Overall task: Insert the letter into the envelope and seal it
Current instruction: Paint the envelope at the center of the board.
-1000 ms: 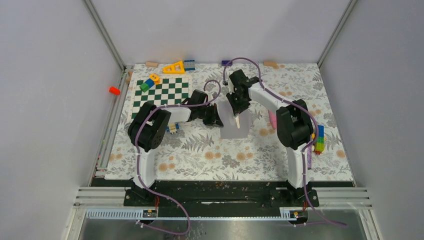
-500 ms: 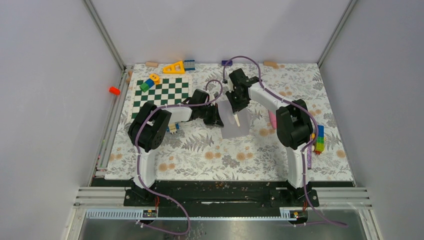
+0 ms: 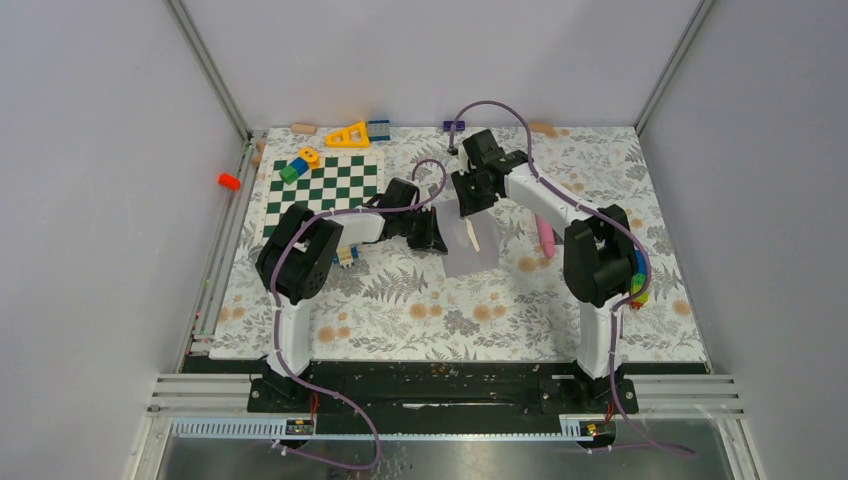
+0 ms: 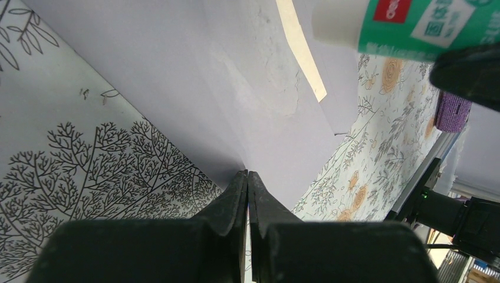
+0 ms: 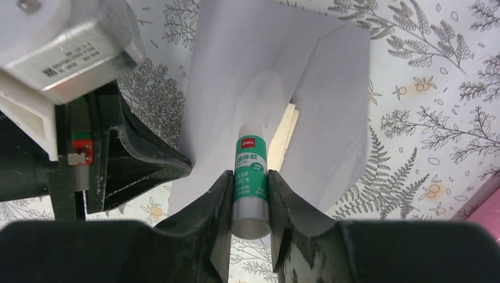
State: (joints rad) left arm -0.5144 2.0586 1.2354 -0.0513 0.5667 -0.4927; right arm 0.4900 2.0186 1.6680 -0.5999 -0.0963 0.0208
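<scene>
The pale grey-lavender envelope lies at mid-table with its flap open towards the far side. My left gripper is shut on its left edge; the wrist view shows the jaws pinching the paper. My right gripper is shut on a green-and-white glue stick, whose white tip is held above the paper. A narrow cream strip shows at the envelope's opening. I cannot tell whether it is the letter. The glue stick also shows in the left wrist view.
A green-and-white chessboard lies beyond the left arm, with coloured blocks and a yellow triangle beyond it. A pink object and stacked coloured bricks sit by the right arm. A purple block lies at the far edge.
My right gripper has moved the glue stick a little towards the far side and upwards, and its arm has swung slightly right. The left gripper has kept its hold.
</scene>
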